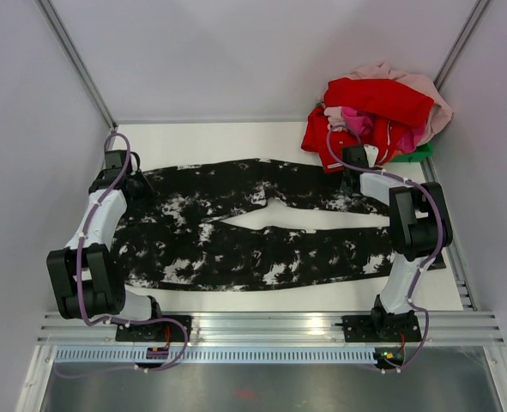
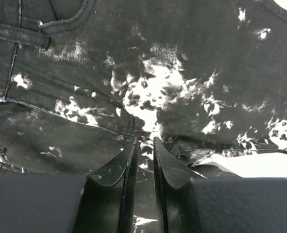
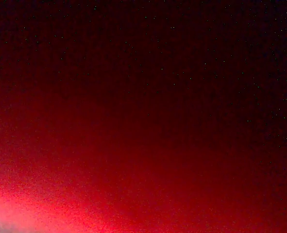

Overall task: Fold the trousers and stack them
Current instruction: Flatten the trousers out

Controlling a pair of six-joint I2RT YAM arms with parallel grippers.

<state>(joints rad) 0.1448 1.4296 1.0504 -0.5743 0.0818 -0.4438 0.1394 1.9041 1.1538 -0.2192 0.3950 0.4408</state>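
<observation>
black trousers (image 1: 236,257), white blotches, spread flat, legs parted

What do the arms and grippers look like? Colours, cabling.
The left arm and right arm have white links with bulky black joint housings; a purple cable loops along each. The left gripper has two black wedge-shaped fingers, lightly scuffed; the right gripper looks black, detail unreadable.

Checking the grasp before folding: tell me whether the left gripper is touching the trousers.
Not touching. Left wrist view: the left gripper is above the trousers, clear of the cloth.
</observation>
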